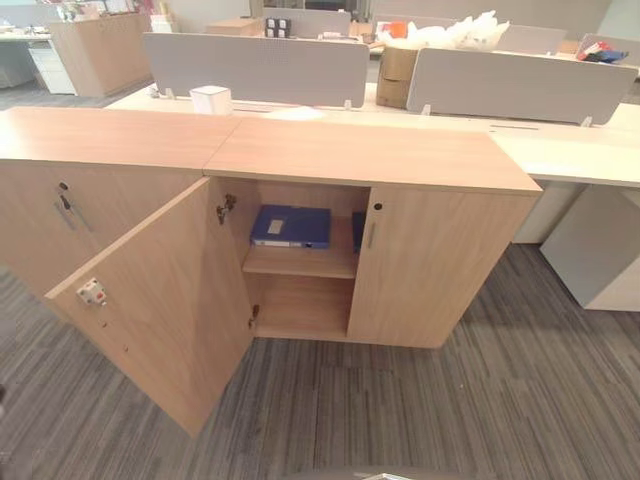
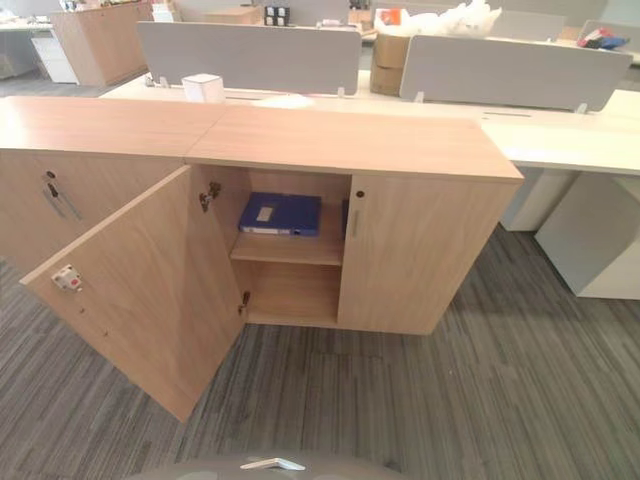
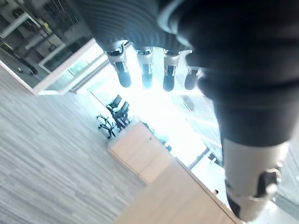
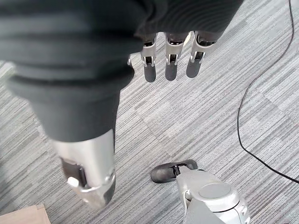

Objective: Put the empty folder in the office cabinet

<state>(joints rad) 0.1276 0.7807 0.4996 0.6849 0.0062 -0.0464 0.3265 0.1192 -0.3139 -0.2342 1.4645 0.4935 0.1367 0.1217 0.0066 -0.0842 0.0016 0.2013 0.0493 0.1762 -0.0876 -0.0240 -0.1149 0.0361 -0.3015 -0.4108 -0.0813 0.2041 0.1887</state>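
Note:
A blue folder [image 1: 290, 226] lies flat on the upper shelf of the wooden office cabinet [image 1: 370, 155]; the same folder [image 2: 279, 214] shows in the right eye view. The cabinet's left door [image 1: 160, 300] stands swung wide open, and its right door [image 1: 430, 265] is closed. My left hand [image 3: 145, 70] points sideways with straight fingers, holding nothing. My right hand [image 4: 170, 60] hangs with relaxed straight fingers over the grey carpet, empty.
A second cabinet [image 1: 60, 190] with keys in its lock adjoins on the left. Desks with grey partition screens [image 1: 260, 68] stand behind, with a white box [image 1: 211, 99] and cardboard boxes [image 1: 397, 75]. Grey carpet [image 1: 450, 400] spreads in front.

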